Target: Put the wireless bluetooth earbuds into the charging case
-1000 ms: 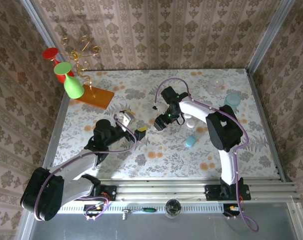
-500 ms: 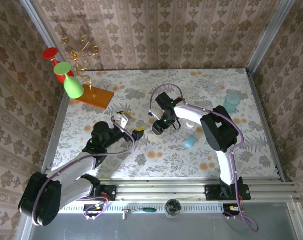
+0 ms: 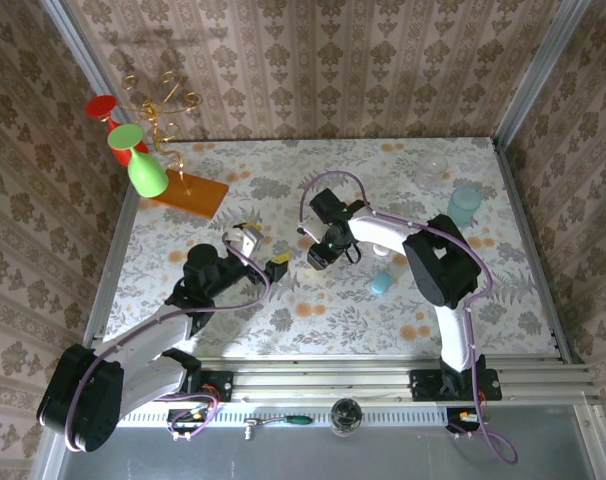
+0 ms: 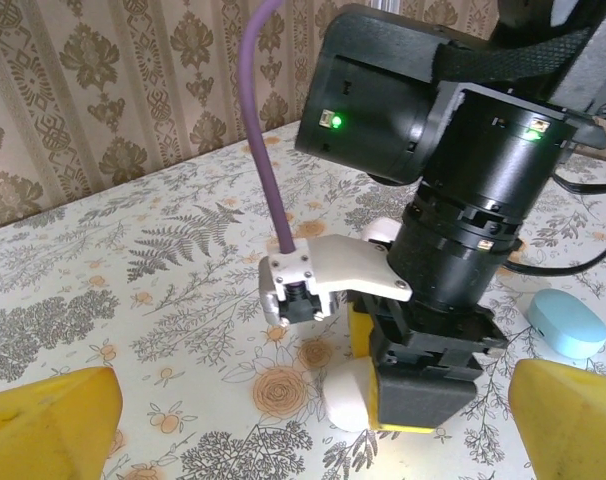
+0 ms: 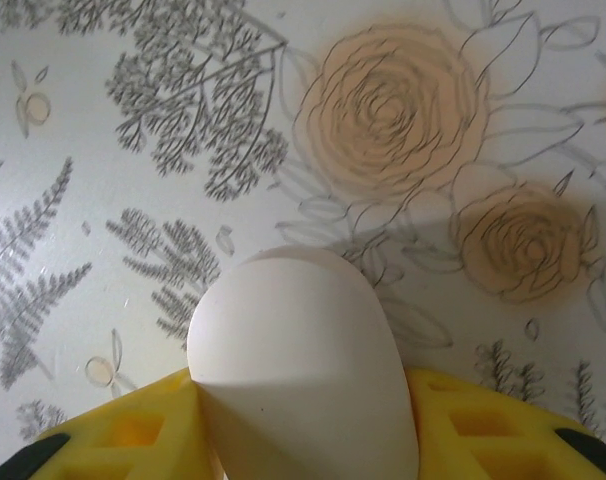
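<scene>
My right gripper (image 5: 303, 410) is shut on a white egg-shaped item (image 5: 298, 350), low over the flowered table (image 3: 283, 190); its yellow fingers (image 5: 483, 425) press both sides. In the left wrist view that white item (image 4: 348, 400) pokes out beside the right gripper (image 4: 413, 395). From above, the right gripper (image 3: 319, 254) is at mid-table. My left gripper (image 3: 264, 251) is open and empty, just left of it, yellow fingertips (image 4: 48, 420) wide apart. A small white piece (image 3: 381, 244) lies by the right arm; I cannot tell whether it is the charging case. The earbuds are out of view.
A light-blue capsule (image 3: 382, 283) lies right of the right gripper, also visible as the capsule (image 4: 566, 322) in the left wrist view. A teal cup (image 3: 464, 203) and clear glass (image 3: 435, 165) stand back right. Green goblet (image 3: 143, 165) and gold wire stand on an orange base (image 3: 191, 192) are back left.
The right gripper has moved slightly left and down to the white item and only now closed on it. The left arm barely moved, then held still.
</scene>
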`<state>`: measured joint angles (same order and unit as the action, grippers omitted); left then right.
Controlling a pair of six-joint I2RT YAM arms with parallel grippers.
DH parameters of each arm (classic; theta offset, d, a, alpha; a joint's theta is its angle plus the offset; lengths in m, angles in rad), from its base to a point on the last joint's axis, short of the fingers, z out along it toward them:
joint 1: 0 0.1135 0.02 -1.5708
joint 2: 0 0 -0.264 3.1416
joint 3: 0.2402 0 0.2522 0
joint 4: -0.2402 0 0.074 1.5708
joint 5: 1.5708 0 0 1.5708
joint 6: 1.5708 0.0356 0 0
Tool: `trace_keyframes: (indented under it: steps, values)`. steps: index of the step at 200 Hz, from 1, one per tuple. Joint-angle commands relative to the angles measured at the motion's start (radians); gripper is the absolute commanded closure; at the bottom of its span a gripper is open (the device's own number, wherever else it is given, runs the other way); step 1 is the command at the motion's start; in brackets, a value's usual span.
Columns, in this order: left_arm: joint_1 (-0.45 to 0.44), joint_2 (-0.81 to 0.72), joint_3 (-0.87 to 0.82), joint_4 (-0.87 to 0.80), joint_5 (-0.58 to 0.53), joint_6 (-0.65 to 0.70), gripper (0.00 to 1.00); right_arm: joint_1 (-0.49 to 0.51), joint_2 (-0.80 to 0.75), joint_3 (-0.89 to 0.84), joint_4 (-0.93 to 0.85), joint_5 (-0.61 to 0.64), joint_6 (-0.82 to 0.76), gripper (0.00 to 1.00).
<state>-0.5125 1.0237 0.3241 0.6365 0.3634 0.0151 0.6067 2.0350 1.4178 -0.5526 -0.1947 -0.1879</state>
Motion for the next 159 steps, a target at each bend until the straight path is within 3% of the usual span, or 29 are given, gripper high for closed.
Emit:
trace_keyframes:
  steps: [1,63,107,140,159]
  values:
    - [0.017,0.002,-0.021,0.072,0.030,-0.033,0.00,-0.003,-0.104,-0.040,0.011,-0.055,-0.037,0.61]
    - [0.025,0.040,-0.007,0.126,0.174,-0.045,0.03,-0.030,-0.323,-0.205,0.101,-0.187,-0.217,0.63]
    - [0.020,0.084,0.027,0.134,0.194,-0.101,0.09,-0.030,-0.418,-0.266,0.133,-0.202,-0.254,0.62]
    - [0.004,0.151,0.092,0.085,0.087,-0.271,0.16,-0.030,-0.449,-0.296,0.167,-0.200,-0.244,0.62]
    - [-0.042,0.193,0.086,0.180,0.166,-0.222,0.15,-0.030,-0.457,-0.302,0.167,-0.232,-0.246,0.62]
